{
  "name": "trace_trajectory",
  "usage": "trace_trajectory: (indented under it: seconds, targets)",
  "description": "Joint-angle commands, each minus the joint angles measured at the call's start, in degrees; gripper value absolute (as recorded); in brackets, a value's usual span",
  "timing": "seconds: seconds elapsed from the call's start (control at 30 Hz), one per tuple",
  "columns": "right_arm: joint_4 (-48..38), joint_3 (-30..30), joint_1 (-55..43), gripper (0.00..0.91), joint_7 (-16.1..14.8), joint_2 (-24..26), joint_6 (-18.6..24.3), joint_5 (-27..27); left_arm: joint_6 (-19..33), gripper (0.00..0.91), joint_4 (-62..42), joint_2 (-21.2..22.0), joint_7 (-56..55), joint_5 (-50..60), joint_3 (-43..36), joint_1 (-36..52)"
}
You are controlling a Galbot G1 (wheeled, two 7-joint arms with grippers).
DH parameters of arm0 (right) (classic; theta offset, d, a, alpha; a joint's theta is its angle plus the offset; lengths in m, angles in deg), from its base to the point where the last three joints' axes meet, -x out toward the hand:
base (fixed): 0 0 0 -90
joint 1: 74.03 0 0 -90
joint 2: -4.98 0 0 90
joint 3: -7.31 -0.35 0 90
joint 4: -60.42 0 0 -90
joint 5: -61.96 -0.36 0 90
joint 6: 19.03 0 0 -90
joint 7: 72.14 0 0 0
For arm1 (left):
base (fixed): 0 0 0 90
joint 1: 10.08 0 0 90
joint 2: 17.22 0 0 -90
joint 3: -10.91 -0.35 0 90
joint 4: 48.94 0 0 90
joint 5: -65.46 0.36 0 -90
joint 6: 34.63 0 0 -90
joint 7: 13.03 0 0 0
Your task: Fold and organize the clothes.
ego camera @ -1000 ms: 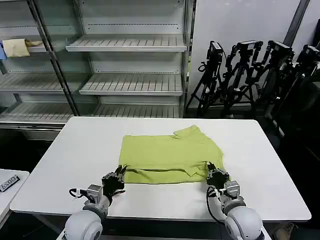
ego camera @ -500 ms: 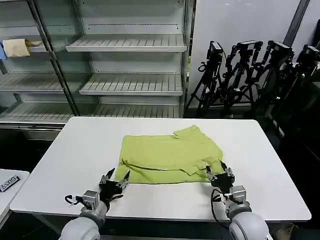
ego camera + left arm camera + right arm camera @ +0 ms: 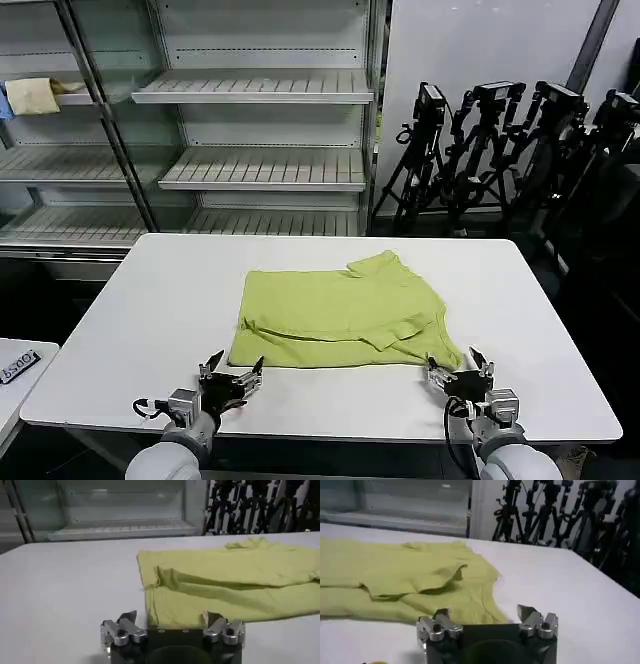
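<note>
Both arms sit low at the near edge of the white tabletop (image 3: 150, 300), bottom of the head view: the left gripper (image 3: 231, 380) at lower left with its fingers spread wide and empty, the right gripper (image 3: 459, 373) at lower right, likewise splayed open with nothing in it. Between and just beyond them, centre frame, lies the lime yellow-green T-shirt (image 3: 340, 310), already partly folded into a rough rectangle, graphic side not showing. My read: one fold is laid down and released, and the next grasp is just beginning. Soft matte cotton, limp, with a doubled band running along the near side and a raised crease where layers overlap; a sleeve or collar flap pokes up at the upper right corner, and the lower right corner trails out loosely toward the right gripper. In the left wrist view the near hem (image 3: 200, 611) lies just ahead of the open fingers. The next move likely calls for pinching the two near corners cleanly, through all the layers, and carrying them across evenly so the thin fabric doesn't bunch or slide on the smooth tabletop.
</note>
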Motion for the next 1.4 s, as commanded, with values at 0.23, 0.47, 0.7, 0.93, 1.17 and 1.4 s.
trace_trajectory:
  seconds: [0.23, 0.47, 0.7, 0.93, 1.17, 1.4]
  targets:
    - [-0.68, 0.48, 0.13, 0.0, 0.08, 0.1, -1.81, -3.79, -0.65, 0.02, -1.54, -0.04, -0.19, -2.58, -0.01, 0.13]
    - [-0.74, 0.93, -0.05, 0.0, -0.27, 0.32, -1.54, -3.82, -0.66, 0.02, -1.72, -0.16, -0.36, -3.56, 0.24, 0.31]
    - [0.17, 0.66, 0.76, 0.0, -0.72, 0.56, -1.32, -3.99, -0.49, 0.02, -1.01, -0.22, -0.29, -3.66, 0.64, -0.2]
    - [2.3, 0.42, 2.71, 0.0, -0.86, 0.49, -1.02, -3.94, -0.32, 0.02, 1.75, -0.5, -0.28, -3.89, 1.73, -2.31]
    - [7.75, -0.85, 8.45, 0.0, -0.74, 1.09, -1.09, -3.63, -0.3, 0.02, 8.01, -2.02, -0.52, -3.01, 4.35, -8.04]
    - [14.02, -1.89, 14.82, 0.0, -0.92, 1.15, -0.84, -1.93, -0.31, 0.02, 13.79, -3.7, -0.71, -2.47, 8.96, -15.23]
